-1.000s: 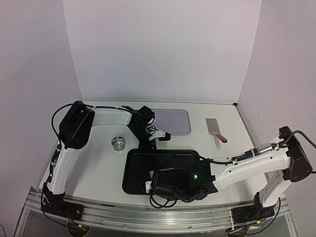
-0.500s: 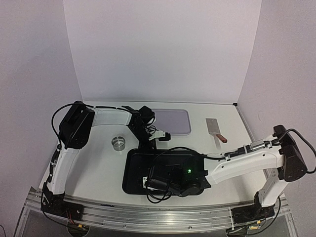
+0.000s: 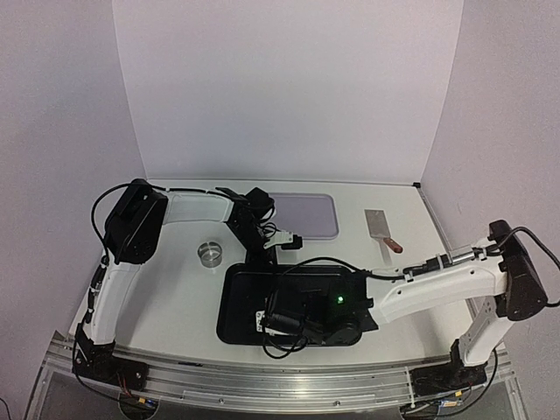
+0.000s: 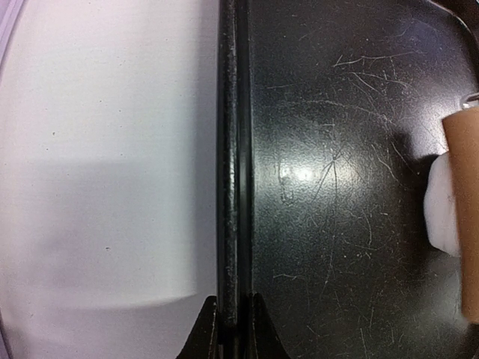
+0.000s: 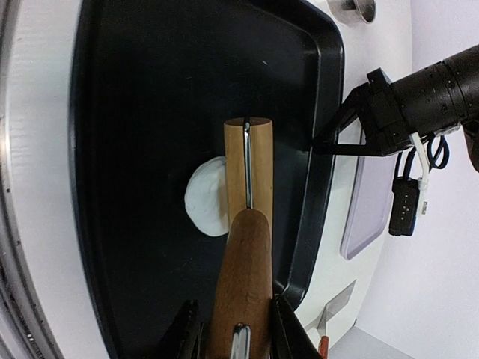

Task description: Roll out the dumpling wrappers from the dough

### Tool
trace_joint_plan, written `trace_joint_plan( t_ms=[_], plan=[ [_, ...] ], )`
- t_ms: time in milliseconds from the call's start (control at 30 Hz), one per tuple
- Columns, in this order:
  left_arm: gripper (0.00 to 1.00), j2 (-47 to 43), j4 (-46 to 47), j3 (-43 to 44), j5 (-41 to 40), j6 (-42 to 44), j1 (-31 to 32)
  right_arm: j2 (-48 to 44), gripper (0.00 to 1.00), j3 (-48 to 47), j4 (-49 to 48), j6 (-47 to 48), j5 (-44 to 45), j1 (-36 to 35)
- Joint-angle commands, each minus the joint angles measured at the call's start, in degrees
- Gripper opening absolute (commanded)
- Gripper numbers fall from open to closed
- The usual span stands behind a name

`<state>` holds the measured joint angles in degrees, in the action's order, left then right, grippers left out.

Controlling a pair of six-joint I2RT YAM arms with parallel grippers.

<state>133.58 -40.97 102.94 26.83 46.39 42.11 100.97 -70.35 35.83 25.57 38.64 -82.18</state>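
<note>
Basically one container is in play: the black tray, shallow, rectangular w/ rounded corners. It holds a single white dough piece around mid-floor, plus the rolling pin, whose roller lies over one side of that dough. A 2nd, pale lavender tray sits further back on the table. The ring cutter stands left of the black tray, apart from it. The scraper lies back-right.

L gripper: jaws pinched onto the black tray's far rim, w/ the rim running straight btwn the fingers. R gripper: jaws closed around the pin's handle, one finger on each side.

Hidden bits: the roller covers part of the dough, so its full outline can't be told. In the left wrist view, dough & roller are cut off at the right edge. From the top view, the R wrist & cables block the dough completely. The scraper is only partly in frame in the right wrist view.

Materials: the tray floor is glossy w/ fine scratches. The roller is a light wood cylinder on a thin metal wire bracket, and the handle is darker, rounded wood. The dough is smooth, matte, flattened & roundish. The cutter is a shiny metal ring.
</note>
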Motion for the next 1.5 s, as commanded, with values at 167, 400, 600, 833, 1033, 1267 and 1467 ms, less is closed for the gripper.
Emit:
trace_joint_plan(
  t_ms=[167, 400, 600, 833, 1033, 1267, 1467],
  plan=[
    [0.0, 1.6, 4.9, -0.9, -10.0, 2.7, 0.2, 2.4, 0.0, 2.3, 7.1, -3.6, -11.2, -4.1],
    [0.0, 1.6, 4.9, -0.9, -10.0, 2.5, 0.2, 1.5, 0.0, 3.6, 11.6, -9.9, -10.9, -7.9],
    [0.0, 1.6, 4.9, -1.1, -10.6, 2.6, 0.2, 4.1, 0.0, 2.0, 9.2, -2.8, -11.1, -2.8],
    [0.0, 1.5, 5.0, -1.0, -10.3, 2.5, 0.2, 1.6, 0.0, 1.4, 7.6, -3.9, -10.5, -1.6],
    [0.0, 1.7, 4.9, -0.5, -10.5, 3.1, 0.2, -4.7, 0.0, -0.6, 11.7, -5.2, -7.2, -4.7],
    [0.0, 2.1, 4.7, 0.3, -10.2, 2.7, 0.2, -5.3, 0.0, -9.2, 9.4, 3.6, -3.8, -1.2],
    [0.0, 2.0, 4.6, -0.1, -10.2, 2.8, 0.2, -2.7, 0.0, -8.6, 2.7, 9.6, -7.0, 4.2]
  ],
)
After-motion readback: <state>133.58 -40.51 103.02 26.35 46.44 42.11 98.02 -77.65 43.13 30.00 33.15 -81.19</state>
